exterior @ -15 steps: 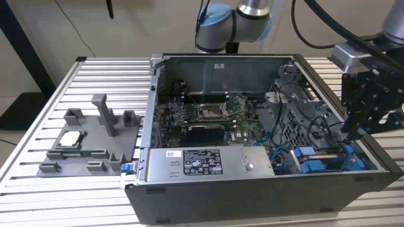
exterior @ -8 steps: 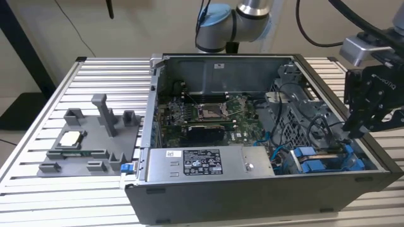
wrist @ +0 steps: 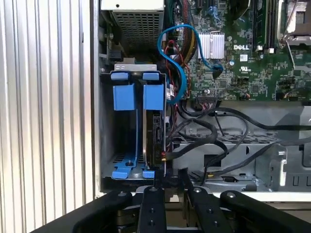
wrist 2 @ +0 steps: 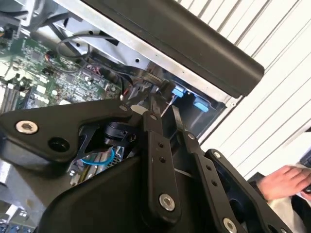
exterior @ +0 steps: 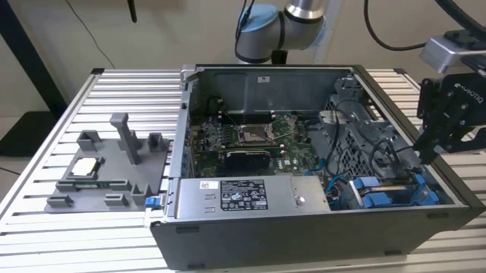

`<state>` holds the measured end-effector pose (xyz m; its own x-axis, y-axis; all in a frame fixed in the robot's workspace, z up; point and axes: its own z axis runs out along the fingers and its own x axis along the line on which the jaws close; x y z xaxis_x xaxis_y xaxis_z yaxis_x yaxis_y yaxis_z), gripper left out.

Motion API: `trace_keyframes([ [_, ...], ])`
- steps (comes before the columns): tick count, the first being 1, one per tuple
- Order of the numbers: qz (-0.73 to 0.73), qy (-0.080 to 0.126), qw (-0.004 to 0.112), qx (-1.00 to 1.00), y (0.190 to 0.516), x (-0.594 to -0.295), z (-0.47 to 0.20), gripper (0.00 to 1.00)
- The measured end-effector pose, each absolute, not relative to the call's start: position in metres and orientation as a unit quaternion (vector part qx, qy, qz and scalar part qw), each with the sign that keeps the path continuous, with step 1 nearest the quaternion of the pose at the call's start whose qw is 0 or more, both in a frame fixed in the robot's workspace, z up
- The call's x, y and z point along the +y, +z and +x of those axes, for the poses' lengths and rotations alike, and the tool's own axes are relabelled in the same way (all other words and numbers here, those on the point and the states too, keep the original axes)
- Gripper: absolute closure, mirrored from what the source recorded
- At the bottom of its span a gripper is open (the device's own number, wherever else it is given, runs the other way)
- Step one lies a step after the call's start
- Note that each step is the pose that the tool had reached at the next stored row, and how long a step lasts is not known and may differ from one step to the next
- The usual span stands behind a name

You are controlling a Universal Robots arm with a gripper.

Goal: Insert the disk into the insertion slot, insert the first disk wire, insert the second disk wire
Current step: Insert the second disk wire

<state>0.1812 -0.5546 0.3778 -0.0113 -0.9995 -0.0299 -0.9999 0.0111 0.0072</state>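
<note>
Black robot gripper hovers just outside the grey sheet-metal drive bay; its grip cannot be told. Inside the bay stands the blue-framed silver-grey disk, apparently inserted. Black wires lie beside the bay, seemingly unfinished.

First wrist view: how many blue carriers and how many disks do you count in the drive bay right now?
Blue carriers: 2
Disks: 1, in the carrier nearer the motherboard
Total: 3
</note>
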Motion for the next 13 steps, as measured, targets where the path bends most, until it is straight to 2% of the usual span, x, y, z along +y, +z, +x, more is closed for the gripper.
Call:
trace_keyframes([
  [3, -0.703, 0.026, 0.020, 0.711, 0.378, -0.555, 0.183, 0.74],
  [13, -0.701, 0.032, 0.016, 0.712, 0.377, -0.564, 0.193, 0.74],
])
